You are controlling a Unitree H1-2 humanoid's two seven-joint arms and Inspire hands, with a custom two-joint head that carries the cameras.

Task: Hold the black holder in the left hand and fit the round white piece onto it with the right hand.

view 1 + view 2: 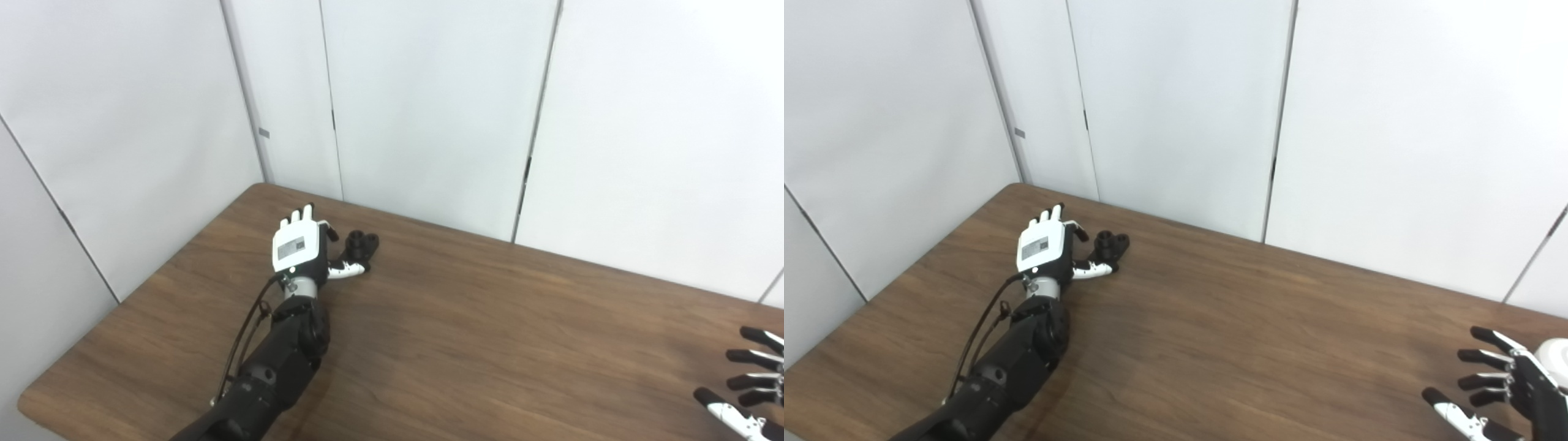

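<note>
While left robot hand (298,248) spread beside black holder (361,243), right robot hand (1500,383) spread, empty.

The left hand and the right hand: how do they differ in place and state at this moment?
The left hand reaches far across the table, beside the black holder; the right hand waits at the near right edge. The left shows its white back; the right shows spread dark fingers, holding nothing. Whether the left grips the holder is unclear.
</note>
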